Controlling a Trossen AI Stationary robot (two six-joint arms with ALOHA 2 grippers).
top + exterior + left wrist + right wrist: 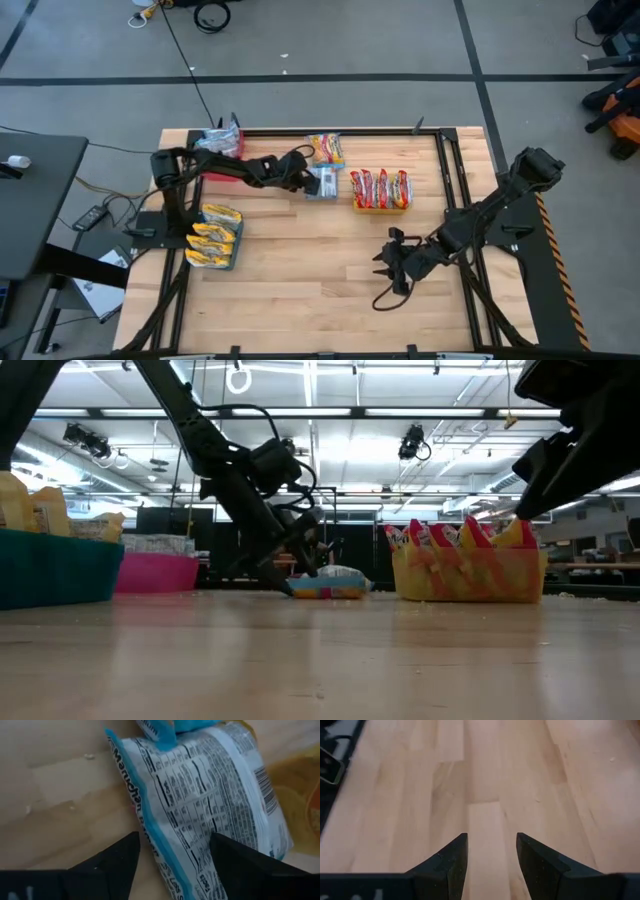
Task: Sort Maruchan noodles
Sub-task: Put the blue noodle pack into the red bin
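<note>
Near the frame's top middle, your left gripper (pixel 312 180) is part open around a silver-blue packet (pixel 324 183); squeeze, then lift it.

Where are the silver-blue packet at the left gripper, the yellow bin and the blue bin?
silver-blue packet (pixel 210 795): left wrist view, its printed back.
yellow bin (pixel 470 578): low view, its front wall.
blue bin (pixel 55 568): low view, its front wall.
</note>
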